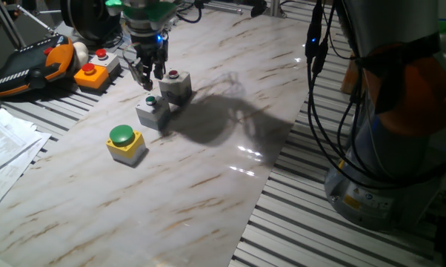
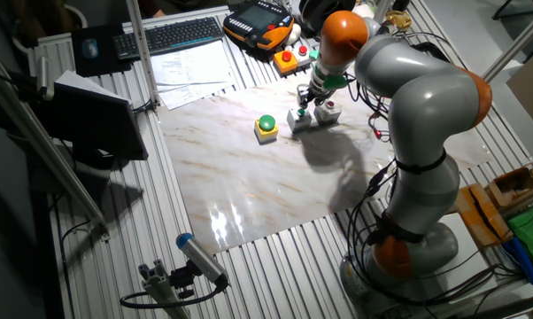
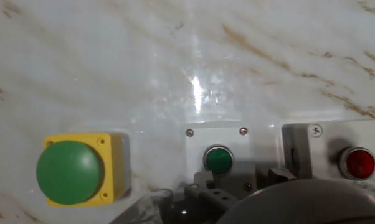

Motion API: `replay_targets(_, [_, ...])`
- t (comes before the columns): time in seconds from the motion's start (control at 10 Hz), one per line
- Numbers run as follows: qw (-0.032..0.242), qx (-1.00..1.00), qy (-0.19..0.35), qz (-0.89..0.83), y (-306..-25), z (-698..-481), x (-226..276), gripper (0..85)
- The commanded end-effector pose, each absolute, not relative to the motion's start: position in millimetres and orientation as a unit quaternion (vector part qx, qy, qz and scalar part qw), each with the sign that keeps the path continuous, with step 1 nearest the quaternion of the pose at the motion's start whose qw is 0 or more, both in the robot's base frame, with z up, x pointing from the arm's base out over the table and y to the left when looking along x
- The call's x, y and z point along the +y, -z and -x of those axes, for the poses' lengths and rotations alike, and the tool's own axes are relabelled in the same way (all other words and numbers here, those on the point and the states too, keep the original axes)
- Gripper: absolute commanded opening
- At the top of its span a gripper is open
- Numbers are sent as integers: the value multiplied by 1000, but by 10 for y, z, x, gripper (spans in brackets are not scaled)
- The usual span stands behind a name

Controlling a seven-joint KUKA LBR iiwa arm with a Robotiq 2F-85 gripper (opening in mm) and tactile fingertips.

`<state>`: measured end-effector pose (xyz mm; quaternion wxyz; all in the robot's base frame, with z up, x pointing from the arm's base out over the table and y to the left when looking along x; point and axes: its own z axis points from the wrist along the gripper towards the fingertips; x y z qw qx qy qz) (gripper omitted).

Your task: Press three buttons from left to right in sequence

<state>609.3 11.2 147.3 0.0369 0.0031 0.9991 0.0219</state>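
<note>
Three button boxes stand in a row on the marble board. The yellow box with a big green dome button [image 1: 124, 142] is at the left. The grey box with a small green button [image 1: 151, 110] is in the middle. The grey box with a small red button [image 1: 175, 84] is at the right. My gripper [image 1: 147, 81] hangs just above the middle box, fingers pointing down, slightly above its green button. The hand view shows the yellow box [image 3: 72, 171], the green button [image 3: 218, 160] and the red button [image 3: 357, 163], with parts of my hand along the bottom edge. No view shows the fingertips clearly.
An orange box with a red button [image 1: 90, 74], joined to a grey red-button box [image 1: 104, 59], sits at the back left beside a teach pendant [image 1: 30, 67]. Papers [image 1: 4, 144] lie at the left. The arm's base [image 1: 386, 148] and cables stand at the right.
</note>
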Motion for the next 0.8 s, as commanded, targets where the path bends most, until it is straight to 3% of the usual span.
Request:
replay_targets(0.0, [37, 999, -25, -3, -1453, -6085, 136, 500])
replay_targets(0.7, [36, 999, -15, 1, -1400, -6065, 173, 500])
